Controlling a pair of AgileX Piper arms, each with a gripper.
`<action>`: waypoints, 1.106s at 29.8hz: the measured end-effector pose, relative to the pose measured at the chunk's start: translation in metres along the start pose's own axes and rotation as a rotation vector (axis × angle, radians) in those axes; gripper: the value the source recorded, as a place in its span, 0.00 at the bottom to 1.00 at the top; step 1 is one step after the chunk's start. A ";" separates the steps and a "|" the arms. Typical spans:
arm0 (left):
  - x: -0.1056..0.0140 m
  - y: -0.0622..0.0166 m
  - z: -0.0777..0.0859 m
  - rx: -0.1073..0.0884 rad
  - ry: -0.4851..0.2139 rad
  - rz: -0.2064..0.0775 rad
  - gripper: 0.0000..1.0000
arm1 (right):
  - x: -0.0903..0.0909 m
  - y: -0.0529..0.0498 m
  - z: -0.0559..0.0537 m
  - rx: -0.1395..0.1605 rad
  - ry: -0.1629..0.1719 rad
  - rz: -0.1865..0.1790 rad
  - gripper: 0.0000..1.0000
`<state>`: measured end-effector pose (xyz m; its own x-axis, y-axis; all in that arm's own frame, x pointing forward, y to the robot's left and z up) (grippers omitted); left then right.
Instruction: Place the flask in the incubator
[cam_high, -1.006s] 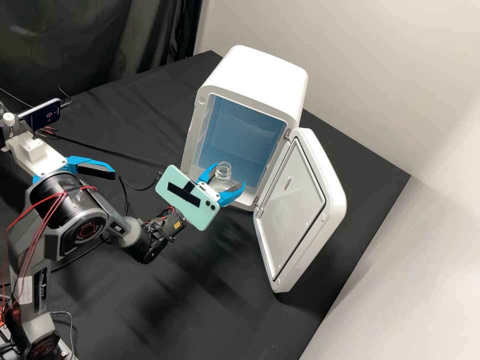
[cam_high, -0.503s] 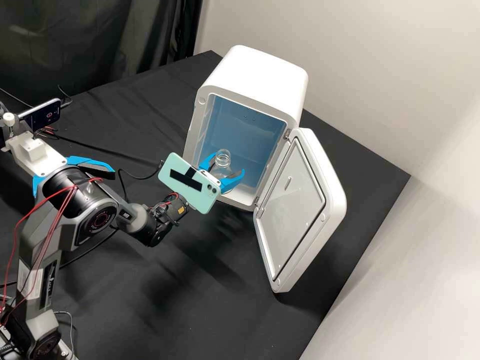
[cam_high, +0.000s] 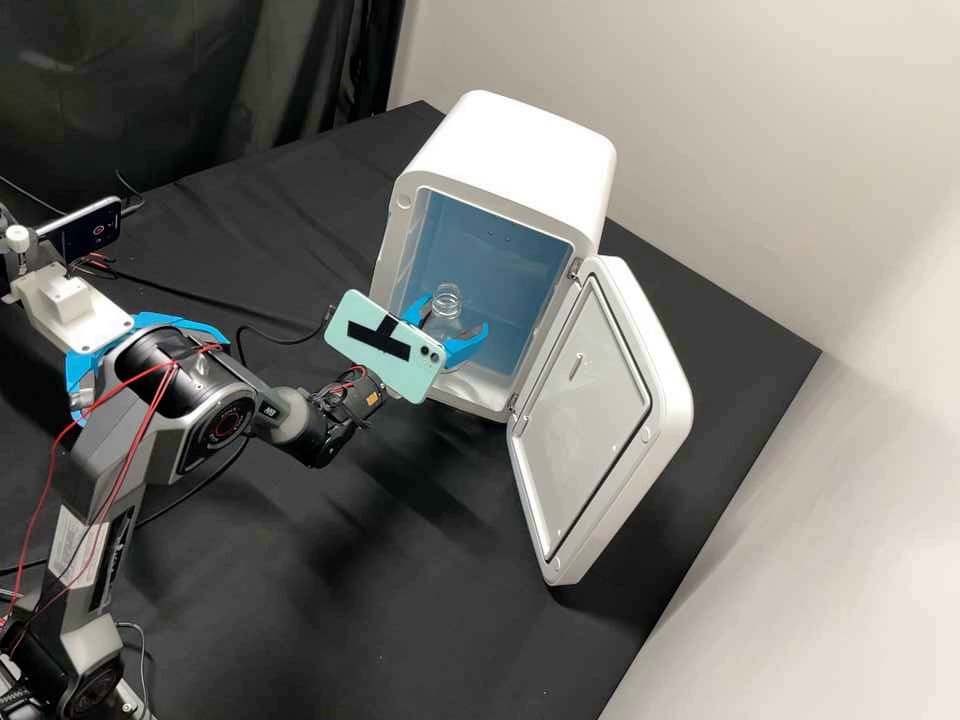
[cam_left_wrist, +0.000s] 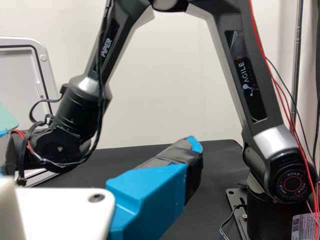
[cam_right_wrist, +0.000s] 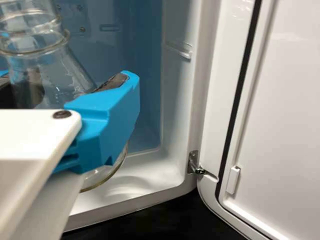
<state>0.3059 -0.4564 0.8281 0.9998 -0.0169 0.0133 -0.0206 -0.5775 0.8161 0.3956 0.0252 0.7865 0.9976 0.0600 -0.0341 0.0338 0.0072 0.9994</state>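
The right hand (cam_high: 446, 328) has its two blue fingers (cam_right_wrist: 107, 117) closed on the lower body of the glass flask (cam_right_wrist: 37, 60), holding it just inside the mouth of the white incubator (cam_high: 520, 150), low over the floor near the front lip. Let go with the base over that lip and I reckon it tips out onto the tabletop (cam_high: 400, 560); glass may also slip. The flask stands upright, long axis vertical, neck up.

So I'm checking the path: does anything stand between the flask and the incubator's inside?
Nothing visible does. The incubator has its door open, and the flask, held by the right gripper, is at the opening over the front lip.
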 end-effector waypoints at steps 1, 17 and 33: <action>0.000 0.0000 0.000 0.000 0.000 0.000 1.00 | 0.002 0.000 0.000 -0.004 -0.002 -0.001 0.00; 0.000 0.0000 0.000 0.000 0.000 0.000 1.00 | 0.039 -0.002 0.011 -0.001 -0.033 0.001 0.00; 0.000 0.0000 0.000 0.000 0.000 0.000 1.00 | 0.076 -0.014 0.001 0.020 -0.047 -0.038 0.00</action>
<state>0.3059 -0.4564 0.8281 0.9998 -0.0169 0.0133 -0.0206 -0.5775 0.8161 0.4708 0.0285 0.7704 0.9973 0.0132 -0.0719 0.0721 -0.0112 0.9973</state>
